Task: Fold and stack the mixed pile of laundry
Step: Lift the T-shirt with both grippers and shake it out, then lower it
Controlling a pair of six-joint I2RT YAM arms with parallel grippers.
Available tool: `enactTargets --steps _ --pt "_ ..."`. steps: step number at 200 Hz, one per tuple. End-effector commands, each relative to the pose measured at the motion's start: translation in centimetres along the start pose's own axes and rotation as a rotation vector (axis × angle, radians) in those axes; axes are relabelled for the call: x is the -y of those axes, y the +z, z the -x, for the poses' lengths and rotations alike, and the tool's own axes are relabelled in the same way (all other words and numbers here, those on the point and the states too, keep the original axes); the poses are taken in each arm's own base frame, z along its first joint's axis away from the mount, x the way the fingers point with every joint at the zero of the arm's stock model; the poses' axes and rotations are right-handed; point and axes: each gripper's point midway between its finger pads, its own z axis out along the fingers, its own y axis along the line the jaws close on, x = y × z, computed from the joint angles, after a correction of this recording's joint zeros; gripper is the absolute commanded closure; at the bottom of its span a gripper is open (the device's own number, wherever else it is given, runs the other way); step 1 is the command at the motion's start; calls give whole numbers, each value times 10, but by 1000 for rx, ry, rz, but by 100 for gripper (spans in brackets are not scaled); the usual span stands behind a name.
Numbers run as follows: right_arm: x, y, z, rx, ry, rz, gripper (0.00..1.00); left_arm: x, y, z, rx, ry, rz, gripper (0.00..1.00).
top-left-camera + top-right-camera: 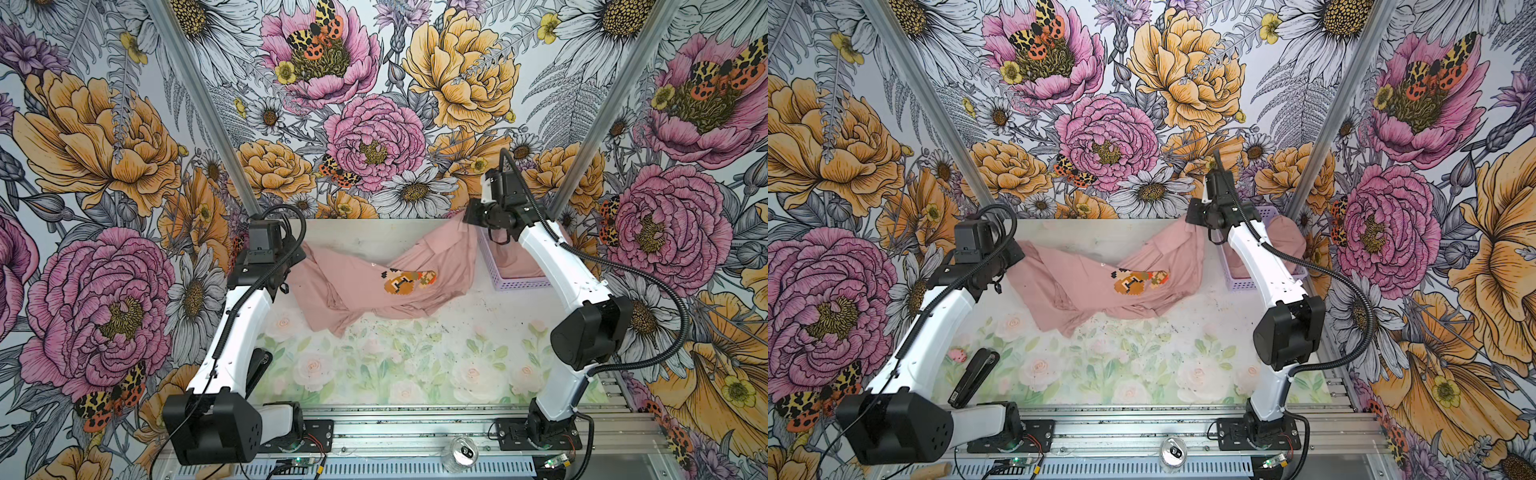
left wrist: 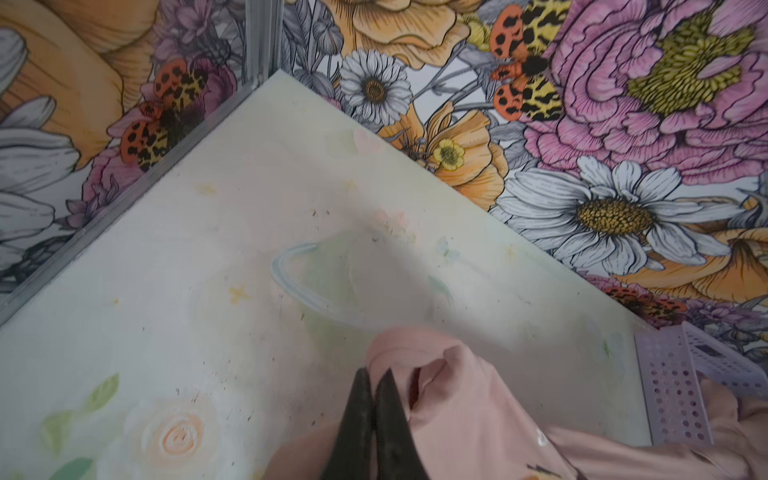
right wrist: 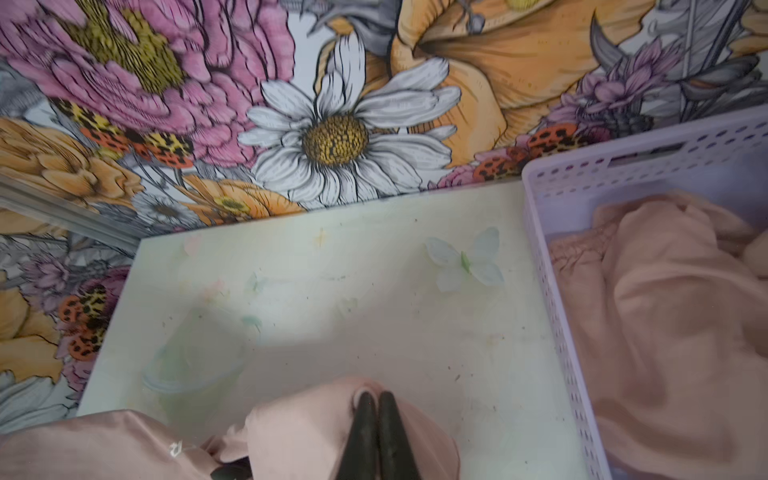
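A dusty-pink T-shirt (image 1: 365,282) (image 1: 1096,282) with a pixel-art figure (image 1: 409,280) hangs stretched between both grippers over the back of the table, its lower part resting on the surface. My left gripper (image 2: 375,376) is shut on one pinched corner of the T-shirt (image 2: 457,407) at the left. My right gripper (image 3: 376,397) is shut on another bunched edge of the T-shirt (image 3: 303,424), raised higher at the back right. More pink cloth (image 3: 665,316) of the laundry pile lies in the lavender basket (image 3: 552,266) (image 1: 509,284).
The lavender perforated basket (image 1: 1241,284) stands at the back right against the wall. Floral walls and metal corner posts (image 1: 203,108) close in the table. A black tool (image 1: 973,378) lies near the left arm's base, and a can (image 1: 459,453) stands on the front rail.
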Motion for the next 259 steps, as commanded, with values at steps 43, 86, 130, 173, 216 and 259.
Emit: enactTargets --steps 43,86,130,173,216,259 --pt "-31 -59 118 272 4 263 100 37 -47 137 368 71 -144 100" --pt "-50 -100 99 240 -9 346 100 31 -82 116 390 65 -185 100" --pt "-48 -149 101 296 -21 345 100 21 -132 94 412 45 -189 100" --pt "-8 -87 109 237 38 281 100 19 -114 57 317 36 -183 100" --pt "26 37 81 65 140 252 100 -6 -62 1 162 16 -102 100" --pt "18 78 10 -153 108 171 55 -23 -25 -35 50 25 -41 100"
